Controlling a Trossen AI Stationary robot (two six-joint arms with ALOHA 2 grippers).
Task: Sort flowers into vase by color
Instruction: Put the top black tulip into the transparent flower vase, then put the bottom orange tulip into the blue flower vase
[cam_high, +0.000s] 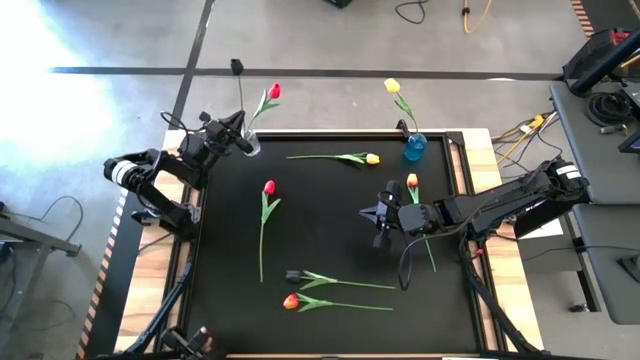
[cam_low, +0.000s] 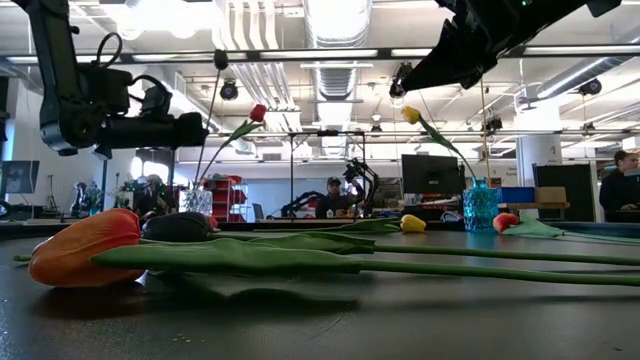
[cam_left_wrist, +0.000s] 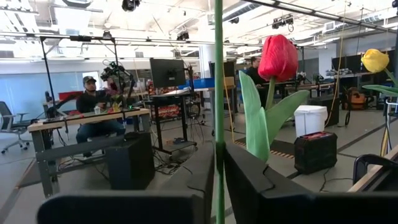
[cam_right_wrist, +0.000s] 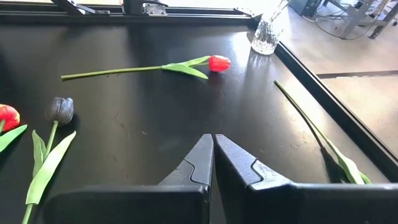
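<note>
My left gripper (cam_high: 243, 143) is at the table's far left corner, over the clear vase (cam_high: 250, 148), shut on the stem of a near-black tulip (cam_high: 237, 67). A red tulip (cam_high: 273, 92) stands in that vase. A yellow tulip (cam_high: 392, 86) stands in the blue vase (cam_high: 414, 148). Loose tulips lie flat on the black table: yellow (cam_high: 372, 158), red (cam_high: 269, 187), orange-yellow (cam_high: 412, 181), near-black (cam_high: 293, 275) and orange (cam_high: 291, 301). My right gripper (cam_high: 365, 212) hovers shut above the table's middle right, just left of the orange-yellow tulip, holding nothing. My left gripper pinches the near-black tulip's thin green stem (cam_left_wrist: 219, 93) between its two fingers (cam_left_wrist: 261, 186). The fingers come in level from the table's left and lie across the stem. The stem stands upright, its head high above the gripper; its lower end is hidden below the fingers.
The black table has a raised frame (cam_high: 460, 180) around it and wooden strips along its sides. The two vases stand at its far edge. Beyond the table are desks, monitors and a seated person (cam_left_wrist: 93, 106). Bare black surface (cam_high: 330, 220) lies between the loose flowers.
</note>
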